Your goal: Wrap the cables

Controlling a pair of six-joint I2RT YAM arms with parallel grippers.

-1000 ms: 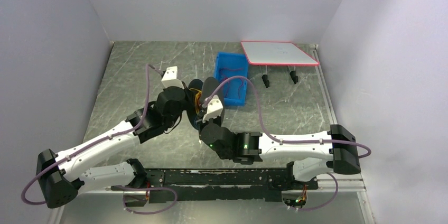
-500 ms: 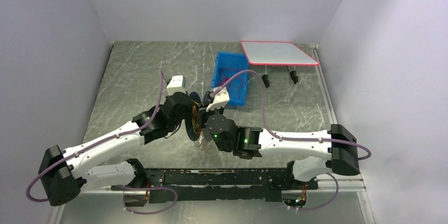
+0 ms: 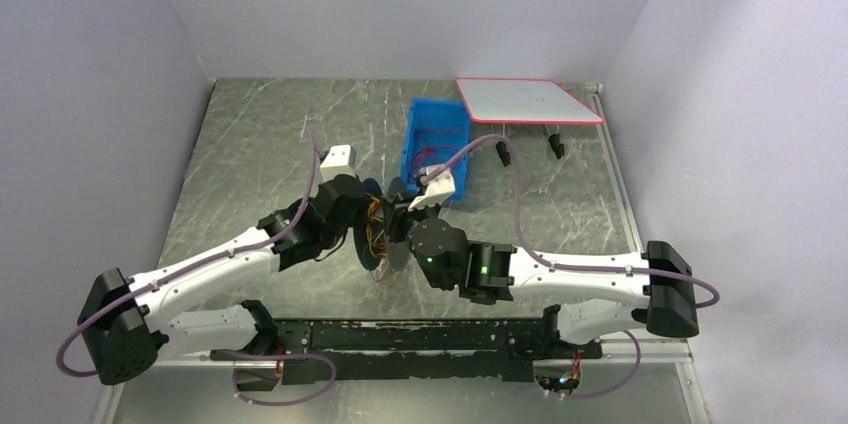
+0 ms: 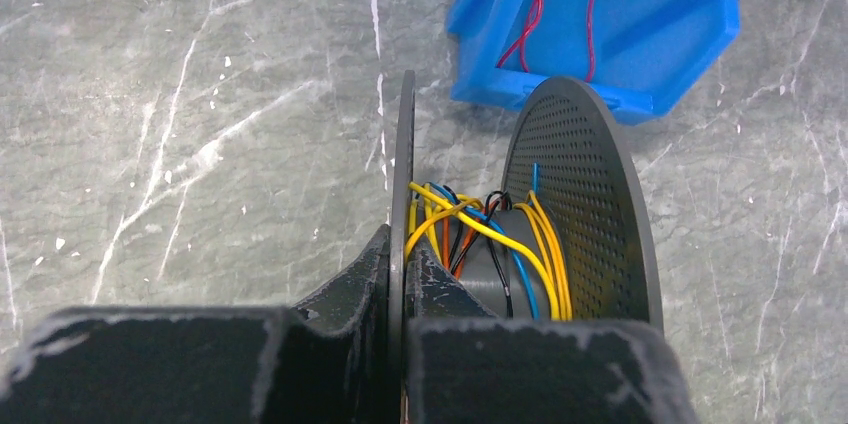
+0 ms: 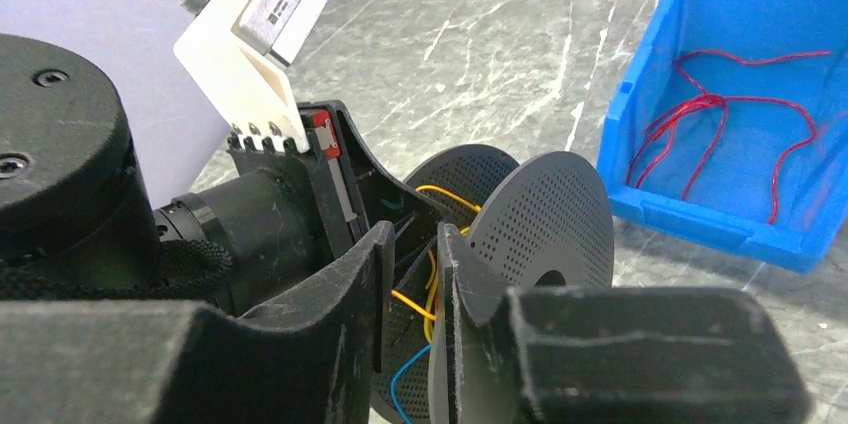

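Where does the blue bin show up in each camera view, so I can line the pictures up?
Top external: blue bin just above centre.
Left wrist: along the top, right of centre.
Right wrist: right side, red cable inside.
Shared landmark: dark perforated spool, nearer than the bin in every view.

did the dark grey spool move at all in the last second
Yes. The dark grey perforated spool has moved toward the robot's side of the top view, farther from the fixed blue plastic bin.
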